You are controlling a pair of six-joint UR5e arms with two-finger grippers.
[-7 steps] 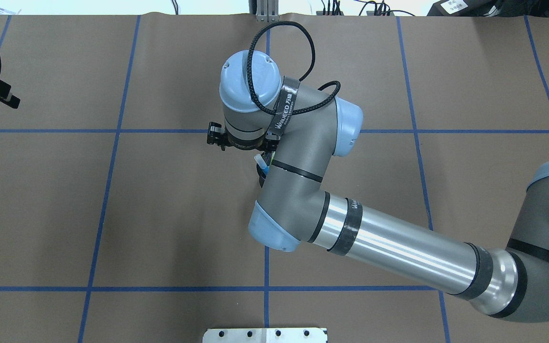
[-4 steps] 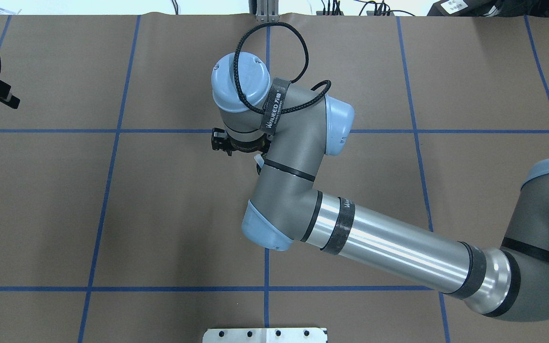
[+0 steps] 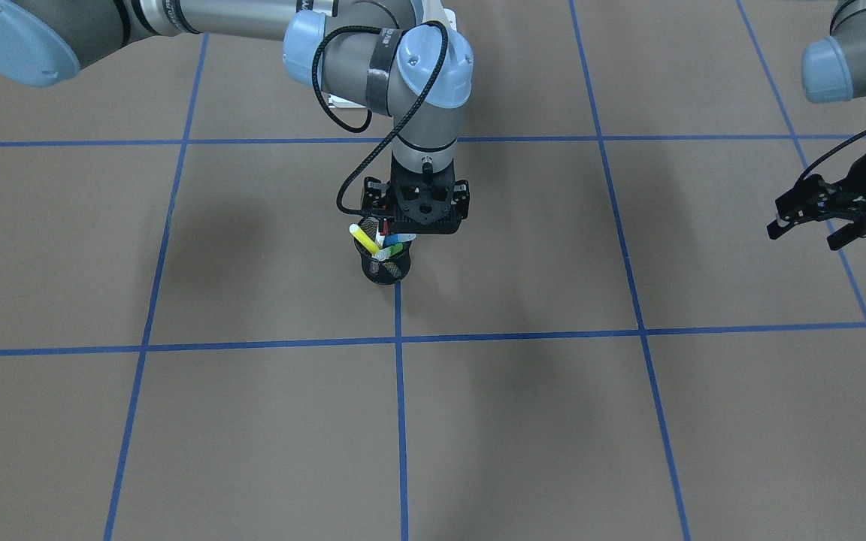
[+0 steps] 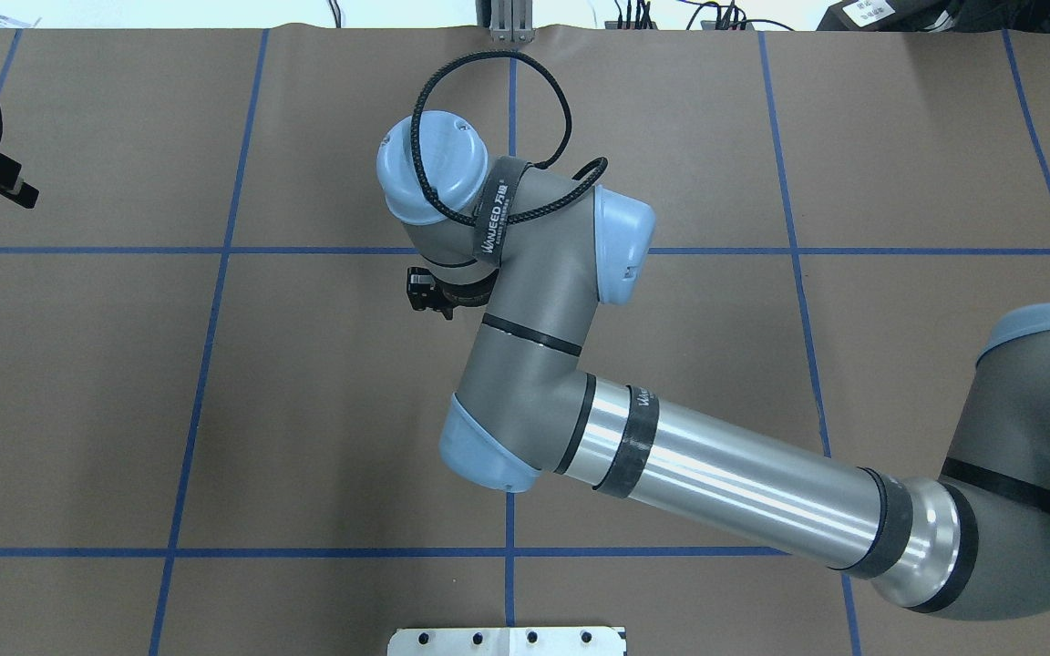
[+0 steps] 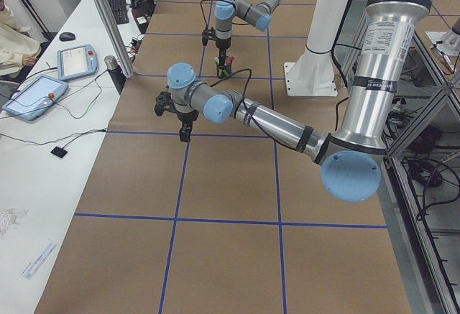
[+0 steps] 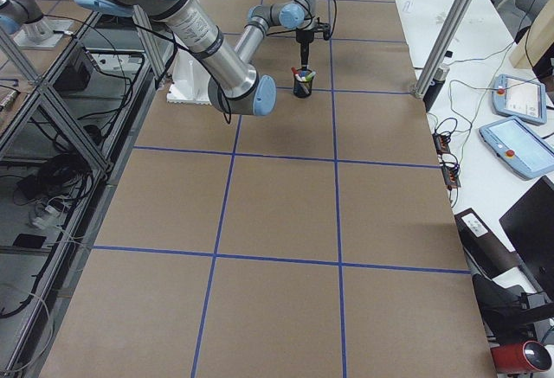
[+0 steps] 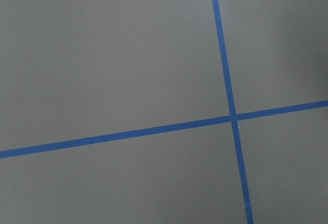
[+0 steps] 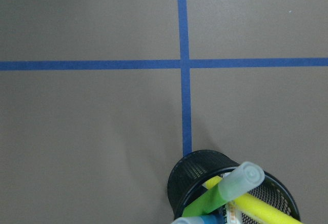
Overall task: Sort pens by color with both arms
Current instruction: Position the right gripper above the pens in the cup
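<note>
Several pens stand in a black mesh cup (image 3: 382,269) near the table's middle: a yellow pen (image 3: 361,234), a red-capped one (image 3: 383,228), a blue one (image 3: 401,239) and a light green one (image 3: 387,255). My right gripper (image 3: 410,225) points down just above the cup's rim, its fingers hidden behind the camera mount, so I cannot tell its state. The right wrist view shows the cup (image 8: 202,170) low in frame with the green pen (image 8: 221,194) and yellow pen (image 8: 262,209). My left gripper (image 3: 806,231) hangs open and empty far off to the side.
Brown paper with blue tape lines (image 3: 397,338) covers the table. A white pedestal base (image 5: 310,77) stands behind the cup. Tablets (image 6: 514,149) and cables lie on the side bench. In the overhead view the right arm (image 4: 525,310) covers the cup.
The right arm's wrist has swung towards the overhead view's left and slightly farther out. The pen tip that showed beside the forearm is now covered. The left gripper has not moved.
</note>
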